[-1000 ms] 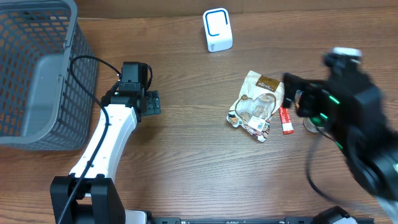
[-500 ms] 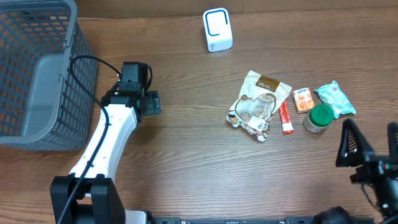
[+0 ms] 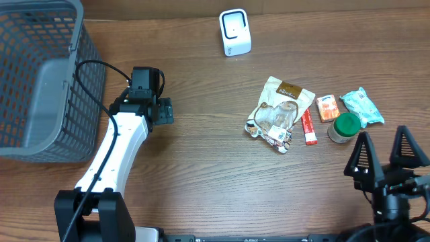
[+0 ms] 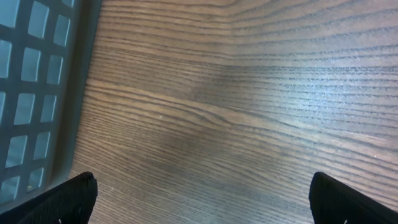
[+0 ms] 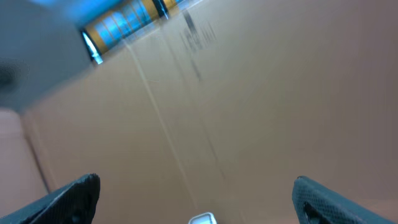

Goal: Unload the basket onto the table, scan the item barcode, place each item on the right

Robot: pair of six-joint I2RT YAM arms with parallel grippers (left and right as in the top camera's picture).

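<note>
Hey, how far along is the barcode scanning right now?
Barely started. Done: nothing visible; the snack bag, red stick, orange packet, green-lidded jar and teal packet all lie on the table, away from the white scanner. In hand: nothing; left gripper and right gripper are open and empty. Left: pick an item, show its barcode to the scanner.

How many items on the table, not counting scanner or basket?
5, all right of centre: snack bag, red stick, orange packet, green-lidded jar, teal packet. Nothing visibly hidden.
</note>
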